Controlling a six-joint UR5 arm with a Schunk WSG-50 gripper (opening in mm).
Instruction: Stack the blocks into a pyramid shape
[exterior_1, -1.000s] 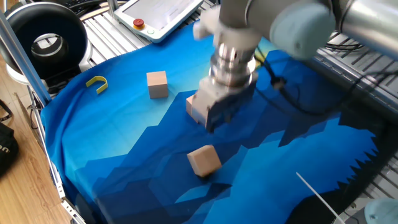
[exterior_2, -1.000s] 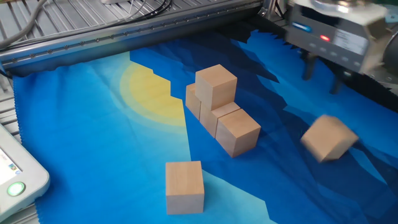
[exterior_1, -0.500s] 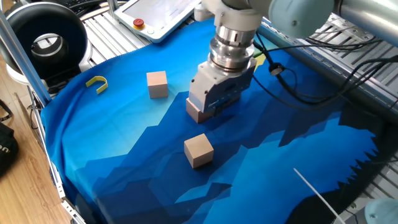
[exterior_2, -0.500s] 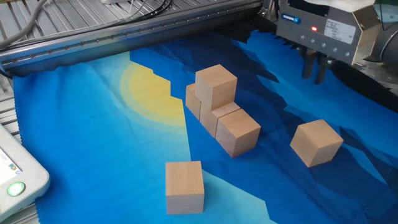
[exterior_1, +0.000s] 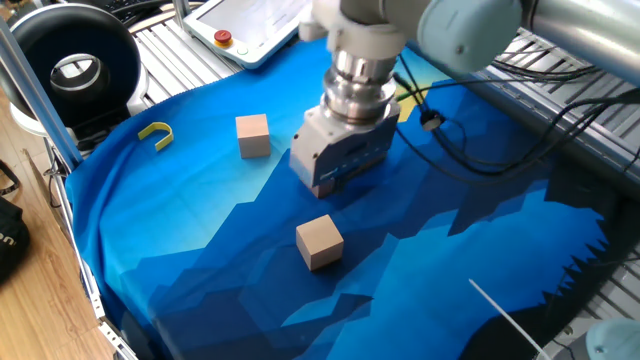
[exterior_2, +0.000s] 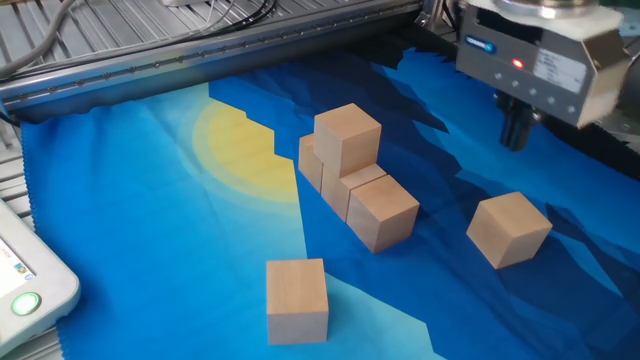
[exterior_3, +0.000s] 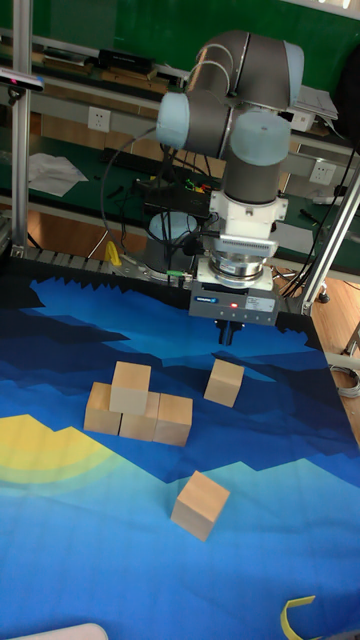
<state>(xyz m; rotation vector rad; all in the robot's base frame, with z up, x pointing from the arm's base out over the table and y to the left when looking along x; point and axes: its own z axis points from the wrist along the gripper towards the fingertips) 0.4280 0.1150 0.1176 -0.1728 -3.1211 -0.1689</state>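
Beside the yellow sun print on the cloth (exterior_2: 150, 220), the partial stack (exterior_2: 352, 185) holds a three-block base row plus one cube on top; judging by that, two blocks remain. Loose block (exterior_2: 508, 229) sits just below the end effector (exterior_2: 515, 130), fingers together, empty. Another block (exterior_2: 297, 299) lies nearer the camera.

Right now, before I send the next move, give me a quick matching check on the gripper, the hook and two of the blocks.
1. gripper
2. hook
3. top block
4. block nearest the gripper

A. resting on other blocks
B. yellow, by the edge of the cloth
C. in the air, shut, holding nothing
D. tan, alone on the cloth

Pairs: 1-C, 2-B, 3-A, 4-D
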